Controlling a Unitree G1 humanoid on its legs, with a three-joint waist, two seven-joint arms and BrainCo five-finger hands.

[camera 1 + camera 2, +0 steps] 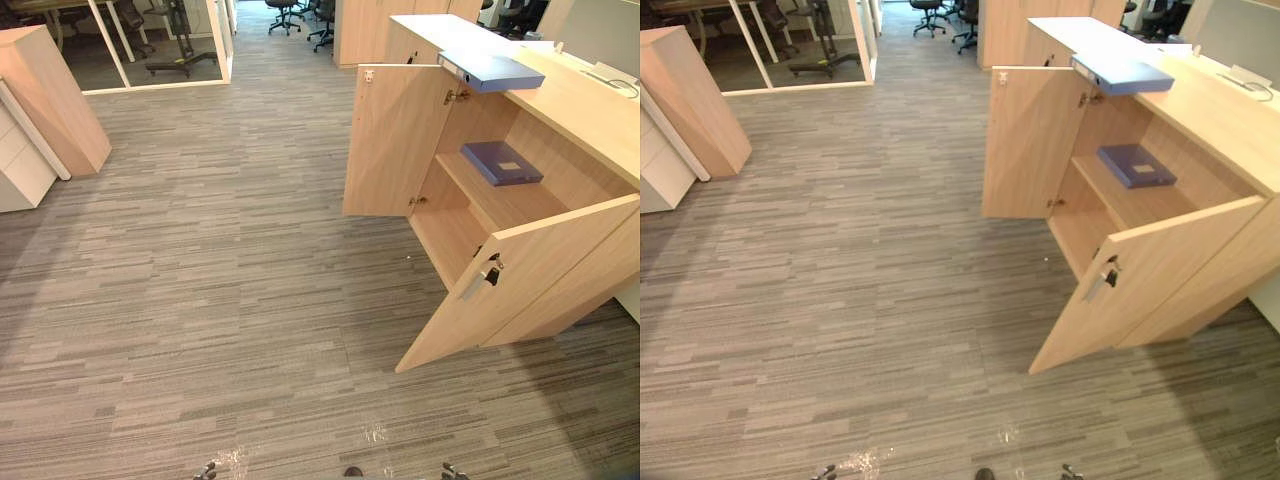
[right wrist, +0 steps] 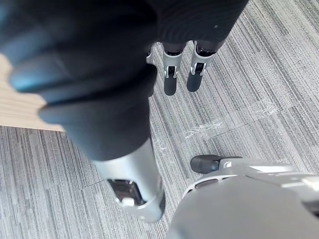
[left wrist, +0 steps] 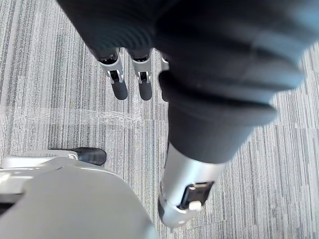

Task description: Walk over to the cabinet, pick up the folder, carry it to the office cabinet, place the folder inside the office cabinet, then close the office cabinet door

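Note:
A low wooden office cabinet stands at the right with both doors swung open. A light-blue folder lies flat on its top, at the corner above the far door. Inside, a dark blue folder lies flat on the shelf. The near door juts out over the carpet, a key in its lock. My left hand hangs over the carpet with straight fingers and holds nothing. My right hand hangs the same way, open and empty. Both are well short of the cabinet.
Grey striped carpet stretches between me and the cabinet. At the far left stand a wooden cabinet and a white drawer unit. A glass partition, office chairs and a tall wooden unit are at the back.

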